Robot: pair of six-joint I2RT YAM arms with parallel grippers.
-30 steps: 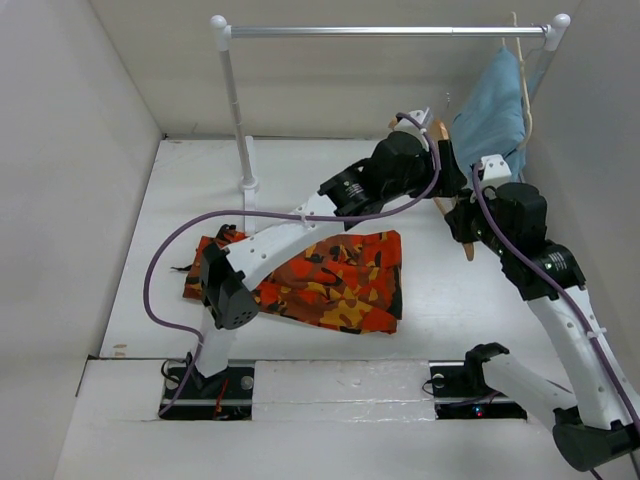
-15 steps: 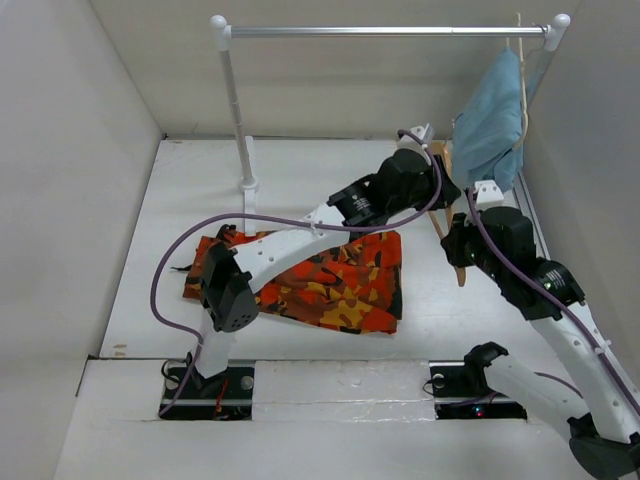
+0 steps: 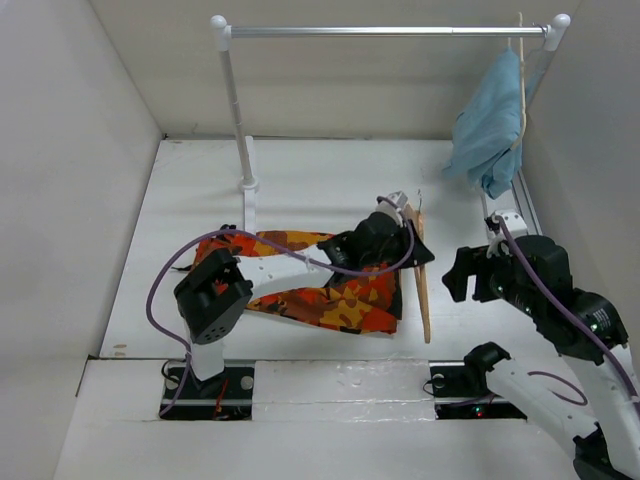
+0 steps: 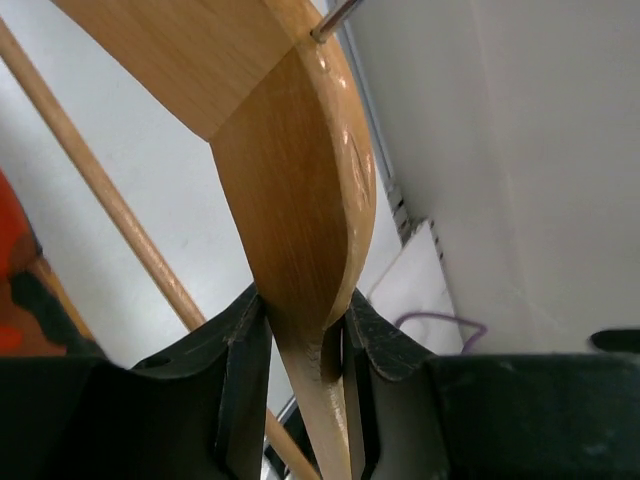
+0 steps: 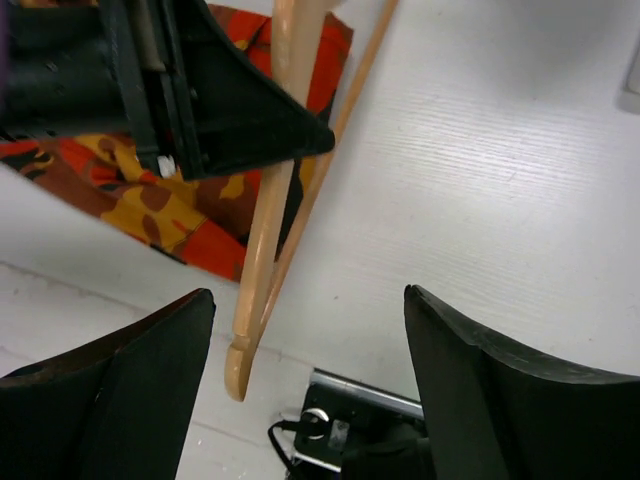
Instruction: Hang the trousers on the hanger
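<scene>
Pinching the hanger (image 3: 423, 280) just beside the trousers (image 3: 345, 300), which lie on the counter (image 3: 330, 185) not yet draped over its crossbar, the left tool (image 4: 305, 335) has only the pickup done, while the right tool (image 5: 305, 300) gapes empty.

You're in a robotics lab test cell, not a home. Plain white panel walls (image 3: 60, 180) box in a white tabletop (image 3: 330, 175) on the left, back & right. Two robot arms sit on black base mounts (image 3: 205, 388) bolted at its near edge, w/ a purple cable (image 3: 149, 298) looping off the left arm (image 3: 290, 268). The clothes rail (image 3: 385, 31) is a small rack standing on the tabletop itself: white posts, metal bar, one light blue garment (image 3: 490, 120) hanging.
</scene>
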